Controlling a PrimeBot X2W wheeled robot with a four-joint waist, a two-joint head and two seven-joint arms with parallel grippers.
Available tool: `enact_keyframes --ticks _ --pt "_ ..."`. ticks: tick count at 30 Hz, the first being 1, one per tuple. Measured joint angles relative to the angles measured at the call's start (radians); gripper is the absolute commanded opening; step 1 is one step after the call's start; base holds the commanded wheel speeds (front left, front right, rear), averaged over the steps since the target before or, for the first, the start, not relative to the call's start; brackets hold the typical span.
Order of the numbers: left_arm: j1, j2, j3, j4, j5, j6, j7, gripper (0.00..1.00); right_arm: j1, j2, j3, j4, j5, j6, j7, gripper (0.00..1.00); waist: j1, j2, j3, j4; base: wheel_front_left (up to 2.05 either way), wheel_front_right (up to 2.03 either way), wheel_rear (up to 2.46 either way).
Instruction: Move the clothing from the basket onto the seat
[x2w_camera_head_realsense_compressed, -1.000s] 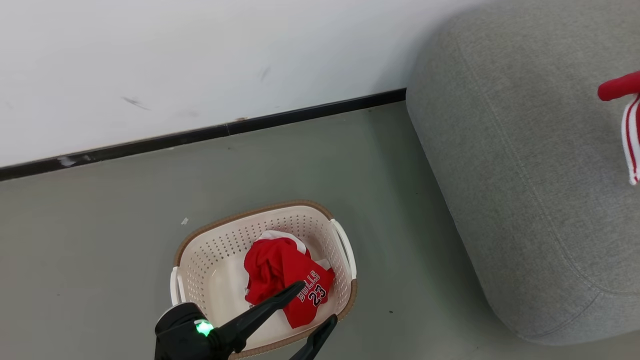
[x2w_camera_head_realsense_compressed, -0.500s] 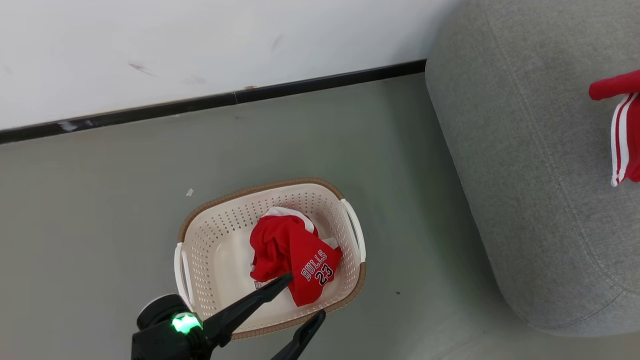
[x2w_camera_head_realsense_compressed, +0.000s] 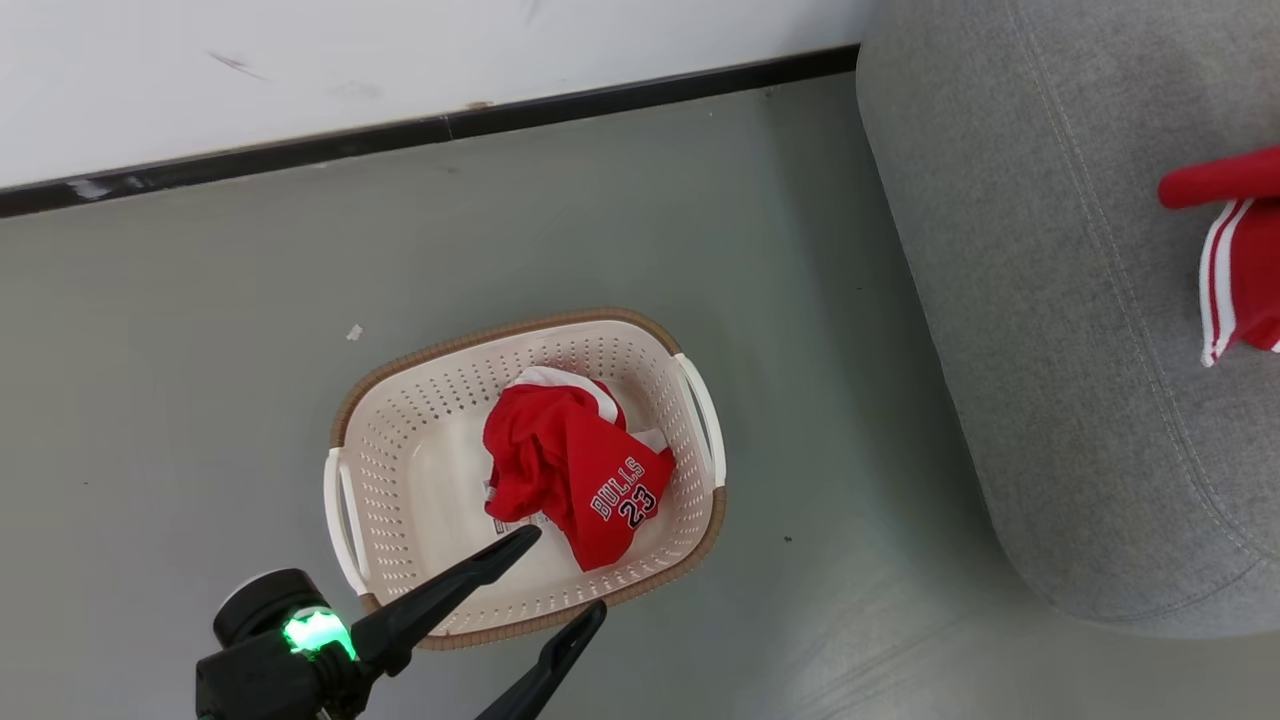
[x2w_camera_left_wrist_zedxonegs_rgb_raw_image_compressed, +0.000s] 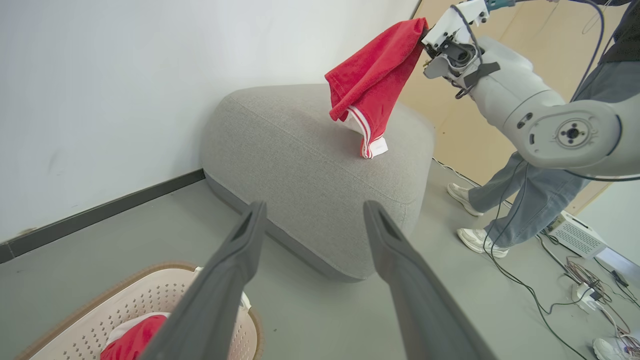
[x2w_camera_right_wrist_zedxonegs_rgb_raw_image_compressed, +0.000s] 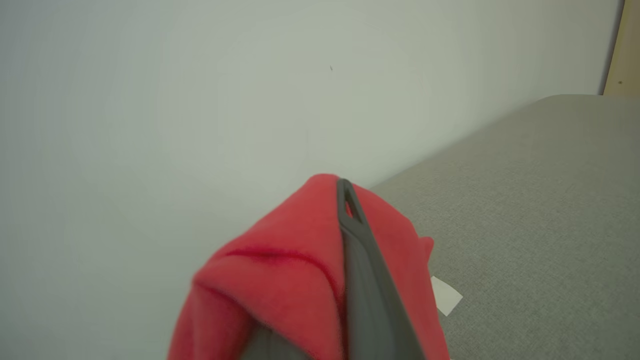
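A red jersey (x2w_camera_head_realsense_compressed: 570, 470) with white "BULLS 23" lettering lies crumpled in the cream basket (x2w_camera_head_realsense_compressed: 345, 420) on the floor. My left gripper (x2w_camera_head_realsense_compressed: 565, 572) hangs open over the basket's near rim, just short of the jersey, with nothing between its fingers; the left wrist view has it (x2w_camera_left_wrist_zedxonegs_rgb_raw_image_compressed: 315, 206) pointing at the grey seat (x2w_camera_left_wrist_zedxonegs_rgb_raw_image_compressed: 310, 150). A plain red garment (x2w_camera_left_wrist_zedxonegs_rgb_raw_image_compressed: 372, 80) with white side stripes dangles above the seat, its hem at the cushion. My right gripper (x2w_camera_right_wrist_zedxonegs_rgb_raw_image_compressed: 345, 192) is shut on that garment (x2w_camera_right_wrist_zedxonegs_rgb_raw_image_compressed: 280, 280). It also hangs at the head view's right edge (x2w_camera_head_realsense_compressed: 1240, 260).
The white wall with its black skirting (x2w_camera_head_realsense_compressed: 450, 125) runs behind the basket and the seat (x2w_camera_head_realsense_compressed: 1050, 300). A person's legs (x2w_camera_left_wrist_zedxonegs_rgb_raw_image_compressed: 510, 200) stand beyond the seat, beside cables and a small box (x2w_camera_left_wrist_zedxonegs_rgb_raw_image_compressed: 575, 235) on the floor. Grey floor lies between basket and seat.
The head camera has shifted, so basket and seat sit higher in the picture. My open left gripper has drawn back from over the jersey toward the basket's near rim. The right gripper still holds the red garment.
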Motion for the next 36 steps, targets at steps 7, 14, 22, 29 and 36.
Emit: enact_keyframes --ticks 7,14,22,29,36 --pt "0.003 0.043 0.021 -0.025 0.0 0.0 0.0 1.0 0.06 0.019 0.002 -0.028 -0.01 0.0 -0.013 0.0 0.0 0.0 0.036 -0.023 0.0 0.0 0.0" --pt "0.025 0.085 0.045 -0.04 0.0 0.0 0.0 1.0 0.081 0.026 0.005 -0.066 -0.009 0.0 -0.036 0.0 0.0 0.0 0.068 -0.06 0.0 0.0 0.0" --pt "0.048 0.11 0.067 -0.063 0.0 0.003 -0.001 1.0 0.137 0.045 0.021 -0.098 -0.025 0.0 -0.052 0.0 0.0 0.0 0.092 -0.099 0.0 0.0 0.0" --pt "0.065 0.129 0.09 -0.072 0.0 0.012 -0.01 1.0 0.161 0.072 0.008 -0.106 0.002 0.0 -0.084 0.0 0.0 0.0 0.106 -0.134 0.0 0.0 0.0" --pt "0.086 0.134 0.098 -0.077 0.0 0.02 -0.012 1.0 0.217 0.094 -0.026 -0.105 0.002 0.0 -0.095 0.0 -0.0001 0.0 0.101 -0.156 0.0 0.0 0.0"
